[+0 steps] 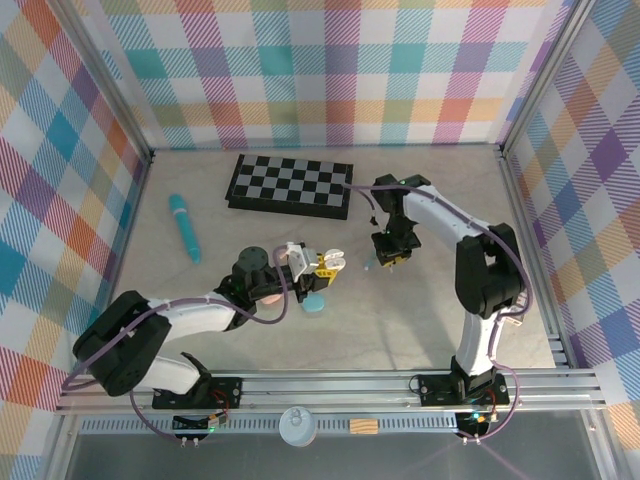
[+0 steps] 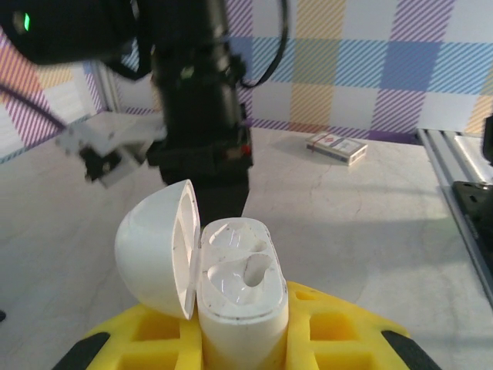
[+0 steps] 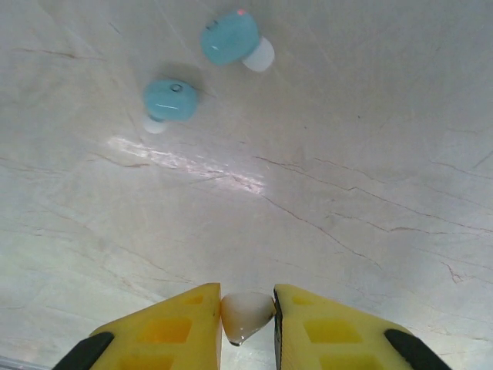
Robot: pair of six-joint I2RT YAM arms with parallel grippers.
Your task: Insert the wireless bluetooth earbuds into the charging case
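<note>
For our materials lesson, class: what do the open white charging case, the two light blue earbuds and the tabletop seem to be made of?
White charging case: probably hard plastic, glossy, with soft highlights on its moulded wells and lid.
Light blue earbuds: smooth plastic shells, slightly shiny, with paler tips that are perhaps silicone.
Tabletop: veined and reflective like polished marble; stone or printed laminate, I cannot tell.
</note>
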